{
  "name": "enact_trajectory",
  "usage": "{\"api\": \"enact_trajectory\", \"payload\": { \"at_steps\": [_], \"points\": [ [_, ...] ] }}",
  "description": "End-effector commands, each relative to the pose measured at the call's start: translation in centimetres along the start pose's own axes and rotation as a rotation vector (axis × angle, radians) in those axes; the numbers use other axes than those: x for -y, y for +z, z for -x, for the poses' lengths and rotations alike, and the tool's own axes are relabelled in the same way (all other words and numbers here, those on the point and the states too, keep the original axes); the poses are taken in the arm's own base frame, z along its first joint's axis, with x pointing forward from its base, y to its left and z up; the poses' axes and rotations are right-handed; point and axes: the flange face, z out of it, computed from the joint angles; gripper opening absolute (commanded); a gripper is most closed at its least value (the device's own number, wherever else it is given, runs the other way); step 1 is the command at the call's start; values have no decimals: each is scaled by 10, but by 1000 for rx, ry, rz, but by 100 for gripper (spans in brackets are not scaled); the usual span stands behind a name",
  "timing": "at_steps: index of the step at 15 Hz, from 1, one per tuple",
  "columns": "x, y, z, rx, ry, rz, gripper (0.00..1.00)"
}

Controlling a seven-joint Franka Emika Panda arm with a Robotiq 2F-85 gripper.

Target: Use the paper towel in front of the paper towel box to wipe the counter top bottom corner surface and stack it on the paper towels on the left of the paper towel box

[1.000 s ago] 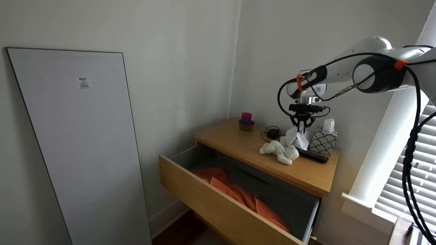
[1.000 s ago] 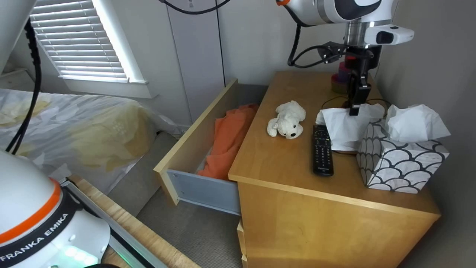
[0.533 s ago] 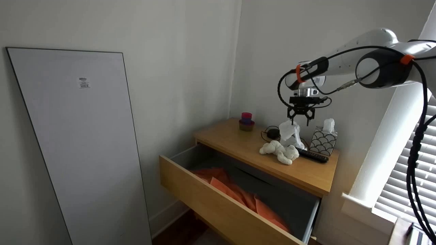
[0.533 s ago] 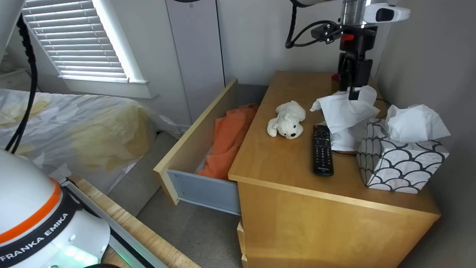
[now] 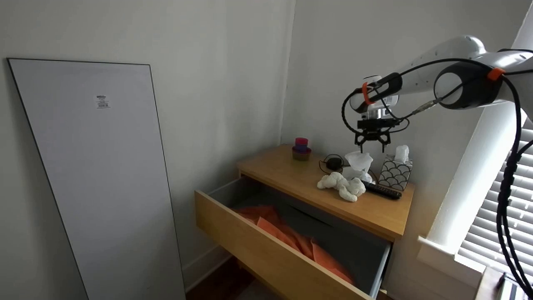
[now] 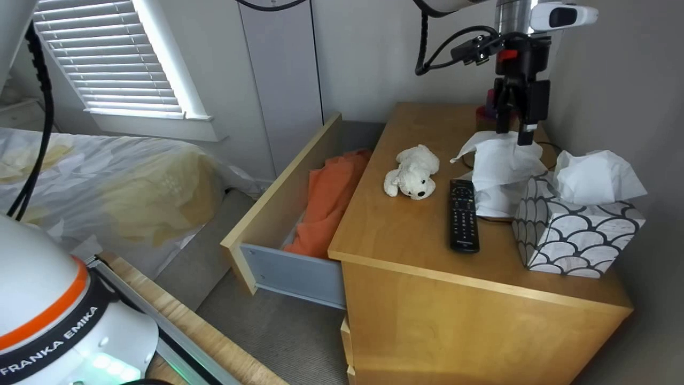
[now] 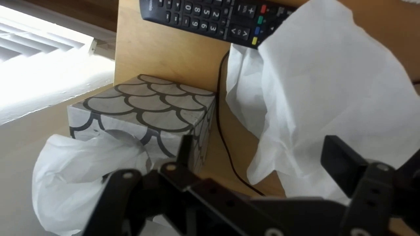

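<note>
While grpr gapes nearby, ppr towel looks white & creased.

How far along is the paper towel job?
Stacking looks mostly done: the upper towel sits over lower white paper beside the patterned box. In hand: apparently nothing; the gripper is open just above. Left: probably lifting clear; whether the counter was wiped doesn't show.

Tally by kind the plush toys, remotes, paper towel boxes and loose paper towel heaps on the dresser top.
Small white plush dog: 1
Long black remote: 1
White paper towel box with dark scallops: 1
Heap of loose white paper towels: 1
Total: 4
</note>
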Motion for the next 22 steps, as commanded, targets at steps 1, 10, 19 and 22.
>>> {"api": "enact_trajectory", "payload": {
  "at_steps": [1, 10, 19, 22],
  "points": [
    [-4, 9, -6, -18, 5, 70, 100],
    [1, -1, 0, 40, -139, 17, 100],
    [-12, -9, 1, 58, -70, 60, 100],
    [-15, -24, 25, 125, -214, 24, 100]
  ]
}}
